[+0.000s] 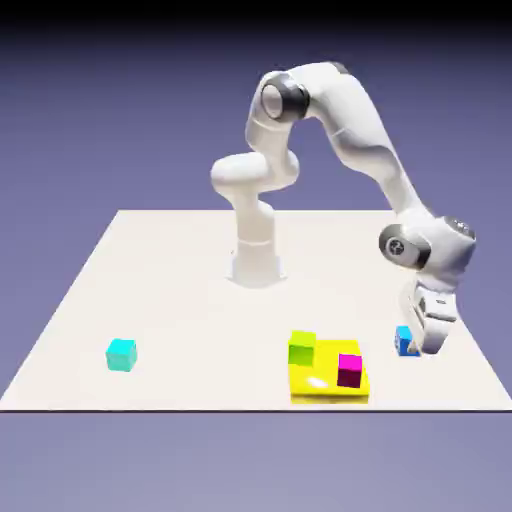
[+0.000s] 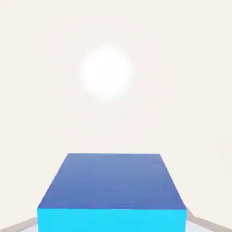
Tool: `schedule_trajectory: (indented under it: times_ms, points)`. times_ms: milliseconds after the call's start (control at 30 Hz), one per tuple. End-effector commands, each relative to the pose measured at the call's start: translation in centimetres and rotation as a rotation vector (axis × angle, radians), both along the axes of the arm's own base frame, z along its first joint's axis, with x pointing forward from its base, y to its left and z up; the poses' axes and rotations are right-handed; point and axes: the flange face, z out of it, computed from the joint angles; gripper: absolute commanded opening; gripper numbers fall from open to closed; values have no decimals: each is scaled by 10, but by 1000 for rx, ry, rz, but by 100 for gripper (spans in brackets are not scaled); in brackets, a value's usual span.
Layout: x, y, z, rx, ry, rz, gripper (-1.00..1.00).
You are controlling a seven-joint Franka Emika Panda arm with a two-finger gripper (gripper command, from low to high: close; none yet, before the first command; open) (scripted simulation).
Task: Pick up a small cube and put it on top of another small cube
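A small blue cube (image 1: 404, 341) sits at the exterior view's right, low over the table, and I cannot tell whether it touches the surface. My gripper (image 1: 428, 340) points down at it and partly hides its right side. In the hand view the blue cube (image 2: 112, 190) fills the lower middle between the fingers of my gripper (image 2: 112, 225). Only thin grey slivers of the fingertips (image 2: 20, 224) show, tight against the cube's sides, so the gripper looks shut on it. A small green cube (image 1: 302, 347) and a small magenta cube (image 1: 350, 369) rest on a flat yellow block (image 1: 325, 383).
A cyan cube (image 1: 121, 354) stands alone near the front at the exterior view's left. The robot's base (image 1: 256, 262) rises at the table's far middle. The table's (image 1: 180, 300) front edge runs just beyond the yellow block.
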Motion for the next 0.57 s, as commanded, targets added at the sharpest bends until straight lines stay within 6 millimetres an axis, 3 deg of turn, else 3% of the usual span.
schedule_trajectory:
  times_ms: [0,100,233,267,400,433,467,500,533]
  points:
    - [6,-23,11,-2,-4,-107,-100]
    - [17,-92,41,-1,-6,-427,-100]
    - [13,-178,77,11,4,-839,-100]
    - [13,-178,77,11,4,-840,-100]
    - [4,-182,11,11,4,-840,-100]
    - [3,-182,8,11,4,-840,-100]
    - [3,-182,8,11,4,-840,100]
    - [3,-182,8,11,4,-840,100]
    - [7,-181,25,11,4,-840,100]
